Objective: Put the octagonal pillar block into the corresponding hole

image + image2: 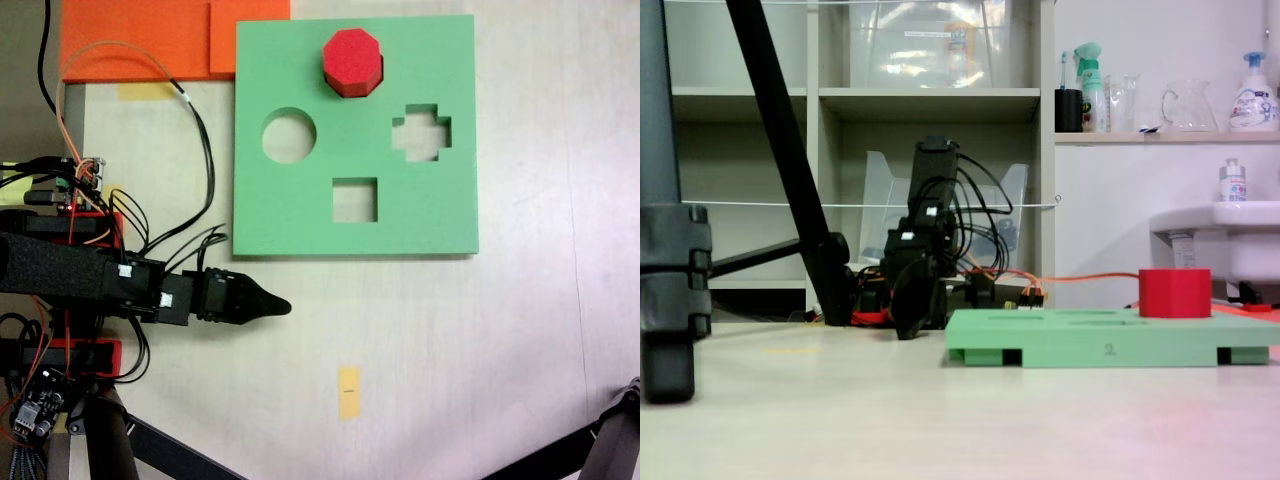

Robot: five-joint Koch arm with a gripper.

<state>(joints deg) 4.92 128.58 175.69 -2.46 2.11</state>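
Room: shelving with clear plastic bins behind the arm, a side shelf with spray bottles and a glass jug, a white sink at the right edge of a fixed view.
Worktop [500, 330]: pale, nearly bare; a small yellow tape strip [348, 392] lies below the board, black tripod legs stand at the corners.
Board: square light-green foam board [300, 220], flat on the worktop; its front edge carries a "2" [1109, 350].
Cutouts: round hole [289, 136] left, cross-shaped hole [421, 132] right, square hole [355, 199] below and between them.
Octagonal pillar block [352, 62]: bright red, upright at the board's far edge, standing well proud of the surface [1175, 293]; whether it sits in its octagonal hole or merely on the board, I cannot tell.
Gripper [270, 304]: black, low over the worktop, just below the board's lower left corner, well apart from the block; seen head-on in the other fixed view [912, 300].
Jaws: only one dark pointed tip shows, nearly closed; nothing visibly gripped.
Background pieces: orange foam sheets [140, 40] lie beyond the board's top left corner.
Writing: bottle labels too small to read.
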